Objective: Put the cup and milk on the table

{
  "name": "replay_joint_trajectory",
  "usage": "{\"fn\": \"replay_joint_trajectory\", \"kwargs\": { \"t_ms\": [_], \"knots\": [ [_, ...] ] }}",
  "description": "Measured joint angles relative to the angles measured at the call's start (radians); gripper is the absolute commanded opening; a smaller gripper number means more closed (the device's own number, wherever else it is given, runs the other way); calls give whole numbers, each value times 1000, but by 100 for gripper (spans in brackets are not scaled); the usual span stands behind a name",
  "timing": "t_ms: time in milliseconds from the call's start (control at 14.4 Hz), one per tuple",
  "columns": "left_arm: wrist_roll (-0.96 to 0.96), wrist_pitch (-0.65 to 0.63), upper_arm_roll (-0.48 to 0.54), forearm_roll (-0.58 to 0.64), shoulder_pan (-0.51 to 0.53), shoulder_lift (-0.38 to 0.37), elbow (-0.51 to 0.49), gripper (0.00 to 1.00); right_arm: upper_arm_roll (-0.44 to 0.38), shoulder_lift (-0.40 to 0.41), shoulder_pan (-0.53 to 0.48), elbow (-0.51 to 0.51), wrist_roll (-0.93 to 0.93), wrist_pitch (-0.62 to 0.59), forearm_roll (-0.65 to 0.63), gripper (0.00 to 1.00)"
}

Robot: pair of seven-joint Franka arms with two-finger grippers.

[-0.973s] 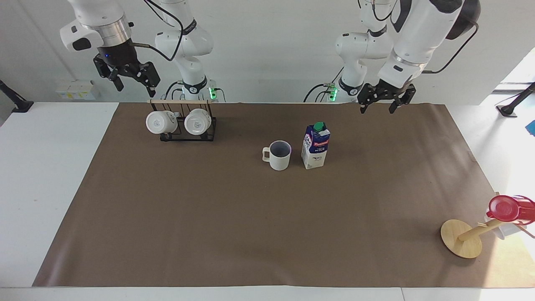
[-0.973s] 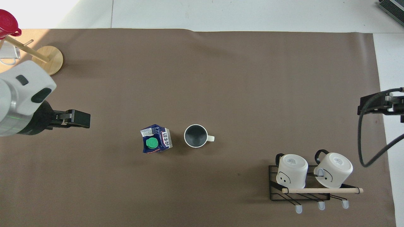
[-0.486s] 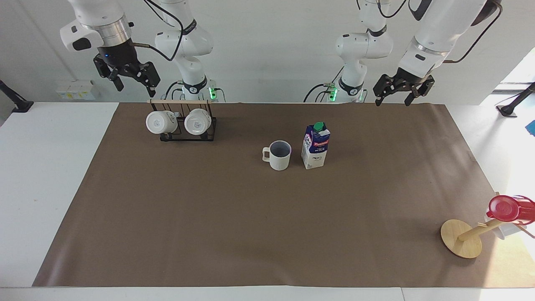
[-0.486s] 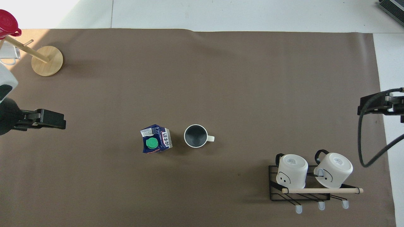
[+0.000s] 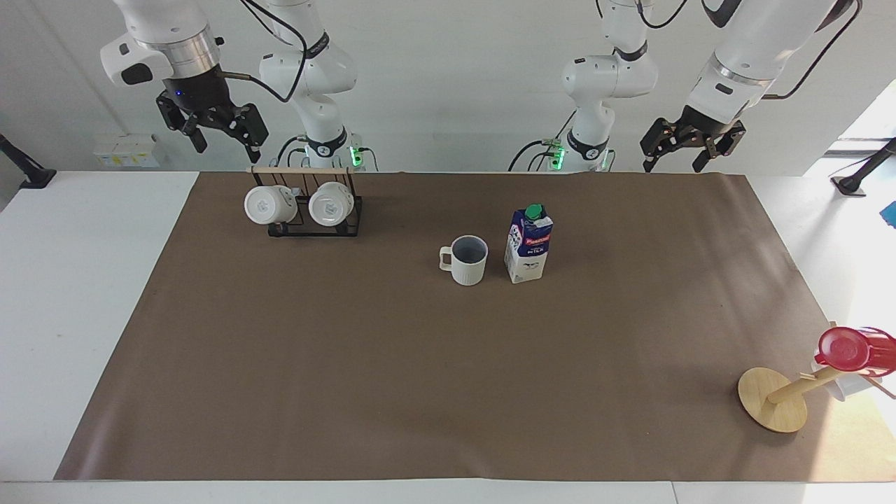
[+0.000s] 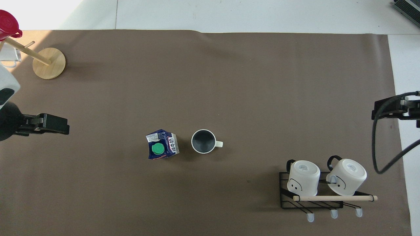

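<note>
Over the last second the left pincer has risen and drawn back from over the mat near the milk toward its own end of the desk, and it now hangs high over that end of the mat, about midway in depth, well apart from the carton. Its fingers stand apart and hold nothing. I read that as a retreat after release, which suggests the placing is finished or nearly so. The milk stands upright on the brown mat, green cap up, and the cup stands upright just beside it, toward the right arm's end, a small gap between the 2, with its handle pointing toward the right arm's end. Neither has shifted in that second. The left arm slants down from above with its wrist tilted and the pincer pointing down at its own end of the mat. The right arm waits, unmoved, its right pincer held high off to the side of the black rack that carries 2 white mugs on their sides; its fingers are spread and empty too. A wooden stand bearing a red cup sits at the left arm's end, farther from the robots, untouched. With both things resting free on the desk, little seems left to do.
</note>
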Motion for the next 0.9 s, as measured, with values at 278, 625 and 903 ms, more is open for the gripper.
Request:
{"fn": "replay_joint_trajectory", "kwargs": {
  "t_ms": [278, 625, 903],
  "knots": [
    [0, -2, 0, 0, 0, 0, 0, 100, 0, 0, 0, 0, 0, 0, 0, 100],
    [27, 0, 8, 1, 1, 0, 3, 100, 0, 0, 0, 0, 0, 0, 0, 100],
    [89, 2, 26, 1, 7, 0, 5, 100, 0, 0, 0, 0, 0, 0, 0, 100]
  ]
}}
